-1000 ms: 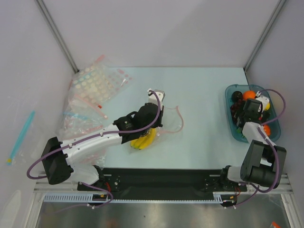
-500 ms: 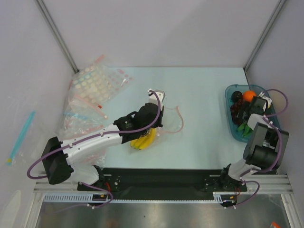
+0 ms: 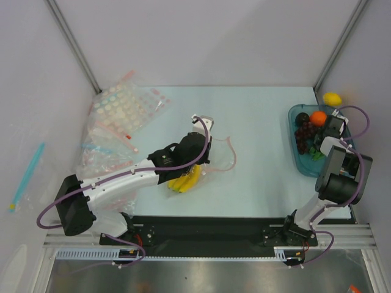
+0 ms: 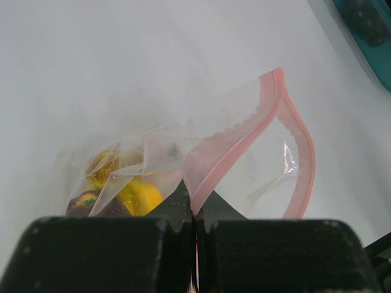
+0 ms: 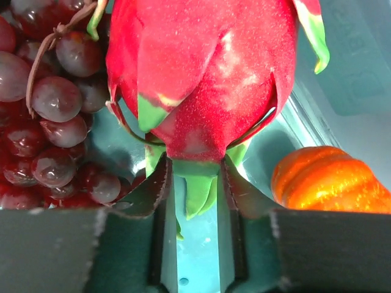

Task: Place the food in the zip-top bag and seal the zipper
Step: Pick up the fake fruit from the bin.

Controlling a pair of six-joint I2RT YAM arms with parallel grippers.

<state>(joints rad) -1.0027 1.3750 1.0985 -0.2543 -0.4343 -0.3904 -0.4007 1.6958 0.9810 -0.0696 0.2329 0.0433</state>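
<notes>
Left gripper (image 4: 195,223) pinching zip-top bag's (image 4: 244,165) zipper (image 4: 235,149), bananas (image 4: 131,192) inside.
Right gripper (image 5: 195,201) is clamping dragon fruit (image 5: 208,73) over the teal tray (image 3: 297,160).

The top external view looks steeply down from above and behind the arm bases, facing 12 o'clock over the whole desk (image 3: 256,122). The left wrist view sits low and close behind the left claw (image 4: 194,210), facing the zip-top bag (image 4: 244,152), which the overhead shares near centre. The right wrist view is nearest of all, pressed up to the dragon fruit (image 5: 201,73) in the teal tray (image 3: 293,137) at the overhead's 3 o'clock.
</notes>
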